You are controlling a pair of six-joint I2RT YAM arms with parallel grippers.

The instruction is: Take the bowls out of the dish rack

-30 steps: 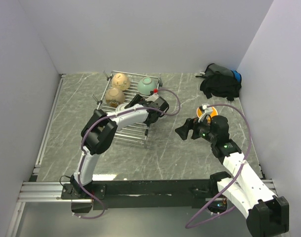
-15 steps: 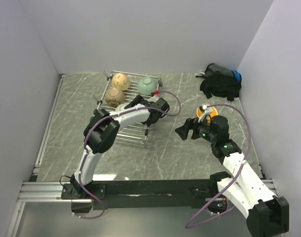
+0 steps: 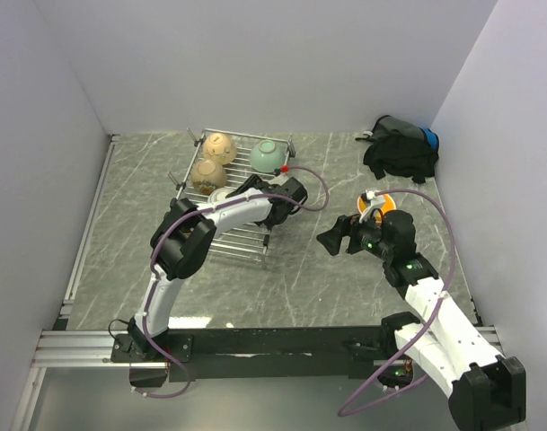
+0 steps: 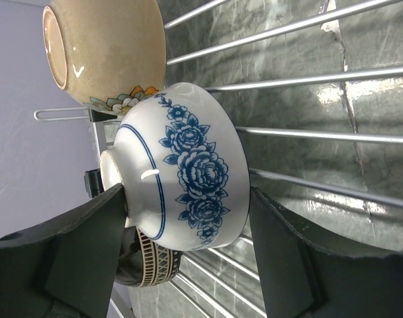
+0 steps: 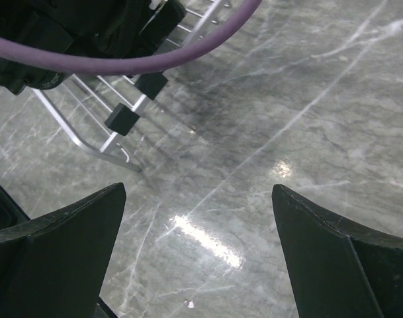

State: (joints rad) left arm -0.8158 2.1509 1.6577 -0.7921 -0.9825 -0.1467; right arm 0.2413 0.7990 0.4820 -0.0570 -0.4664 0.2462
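Note:
The silver wire dish rack [image 3: 242,244] sits at the back left of the table. In it are a tan bowl [image 3: 219,145], a speckled brown bowl [image 3: 207,175] and a pale green bowl [image 3: 267,156]. My left gripper [image 3: 233,193] reaches into the rack. In the left wrist view its fingers [image 4: 89,252] press the foot and rim of a white bowl with blue flowers [image 4: 188,172], tipped on its side. A dark patterned bowl [image 4: 145,262] lies partly hidden under it. My right gripper [image 3: 331,241] hangs open over bare table, nothing between its fingers [image 5: 62,245].
An orange bowl [image 3: 379,203] stands on the table just behind the right arm's wrist. A black bag [image 3: 401,148] lies at the back right corner. White walls close in the table on three sides. The rack's near corner and feet [image 5: 125,119] show in the right wrist view.
The left gripper's fingers have closed in on the white and blue bowl, and the wrist has edged slightly. The right arm has hardly moved.

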